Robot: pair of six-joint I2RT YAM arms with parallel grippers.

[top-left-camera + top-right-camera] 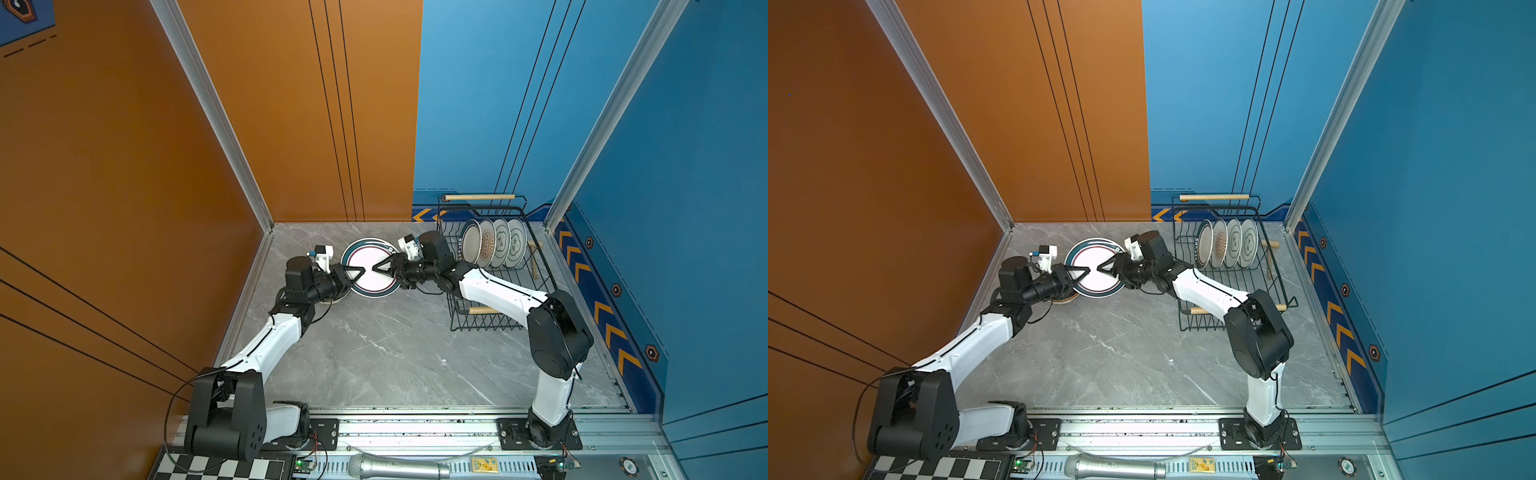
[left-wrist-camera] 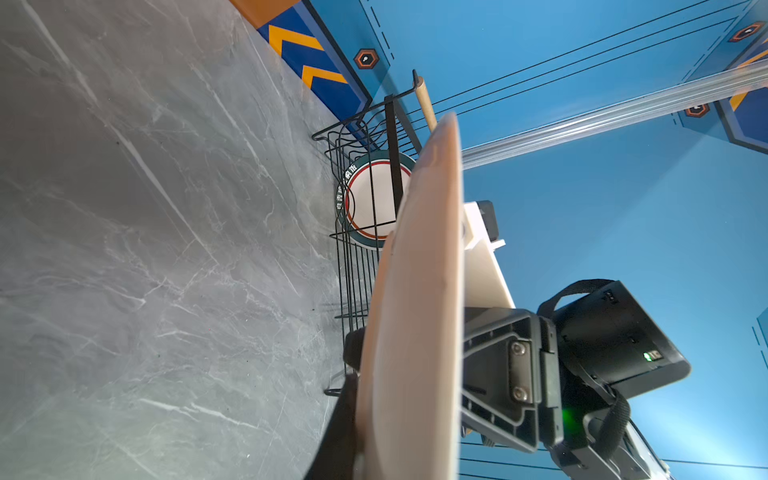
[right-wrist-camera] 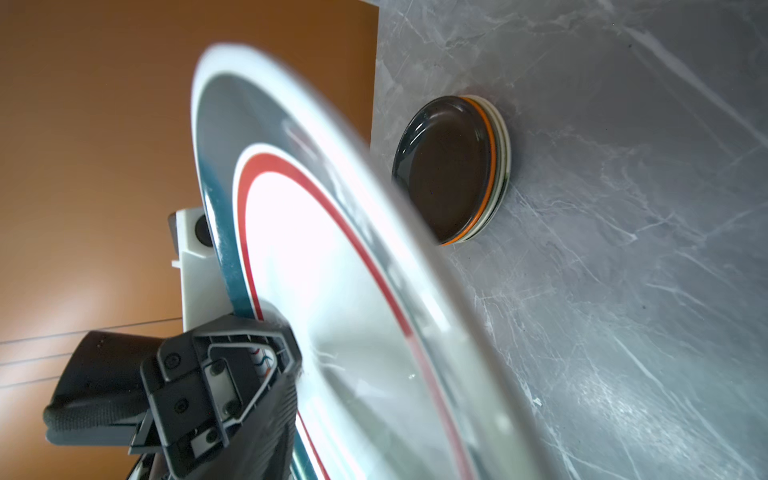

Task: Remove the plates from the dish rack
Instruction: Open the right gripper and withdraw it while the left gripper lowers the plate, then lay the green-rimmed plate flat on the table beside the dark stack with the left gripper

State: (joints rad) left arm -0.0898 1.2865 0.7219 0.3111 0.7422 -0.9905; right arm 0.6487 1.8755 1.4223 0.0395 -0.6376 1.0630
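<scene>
In the dish rack [image 1: 478, 198], plates [image 1: 500, 243] stand on edge.

The front and middle of the table [image 1: 395, 353] lie bare, with room to pass. At the back right the dish rack [image 1: 490, 323] stands in the way, plates [image 1: 500, 243] upright in its far end. At the back left the left gripper [image 1: 360, 271] and right gripper [image 1: 376, 269] meet at a large plate [image 1: 371, 286] held off the table, a stack of small plates [image 3: 449, 166] beneath.
</scene>
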